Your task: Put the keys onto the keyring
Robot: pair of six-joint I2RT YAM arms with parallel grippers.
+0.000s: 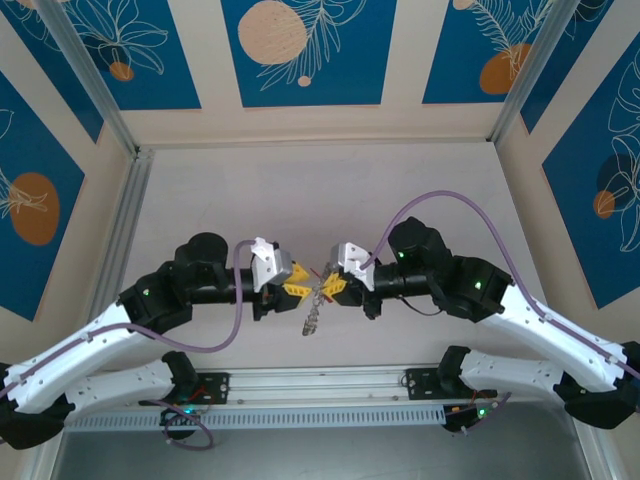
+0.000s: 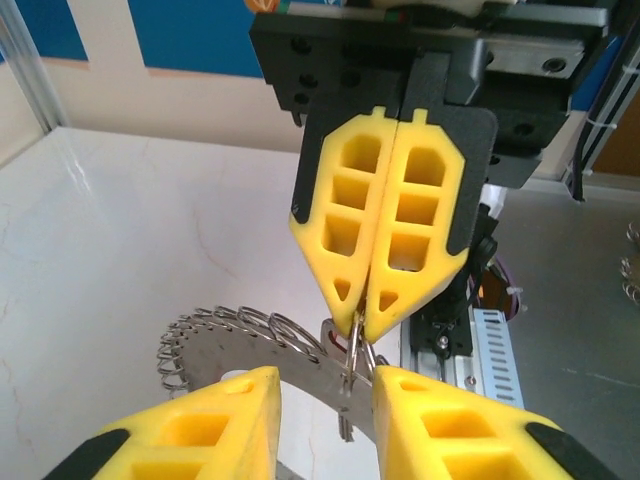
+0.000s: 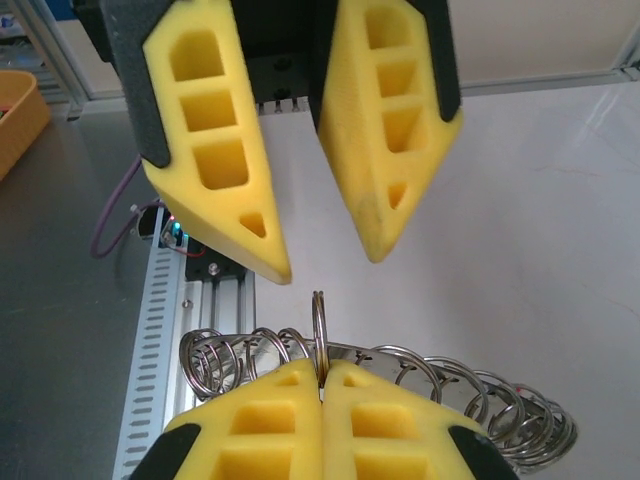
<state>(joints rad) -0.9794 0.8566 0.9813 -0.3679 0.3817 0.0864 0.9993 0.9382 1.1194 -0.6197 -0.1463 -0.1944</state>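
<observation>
A pale, marble-like table point(image 1: 300, 190) sits between cream walls carrying blue panels point(image 1: 300, 50) with leaf drawings. Over its middle, the right gripper point(image 3: 322, 368) has its fingers pressed together on the thin keyring point(image 3: 319, 325), which stands edge-on between them. The left gripper point(image 3: 328, 265) faces it with fingers spread, just clear of the ring. The keys point(image 1: 312, 318) trail in a curved string towards the arm bases.

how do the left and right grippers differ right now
The left gripper has its fingers spread apart; the right gripper has its fingers pressed together. The right gripper pinches a thin metal ring at its tips; the left gripper grips nothing, its tips open close to that ring. Both have yellow wedge-shaped fingers and face each other tip to tip.
</observation>
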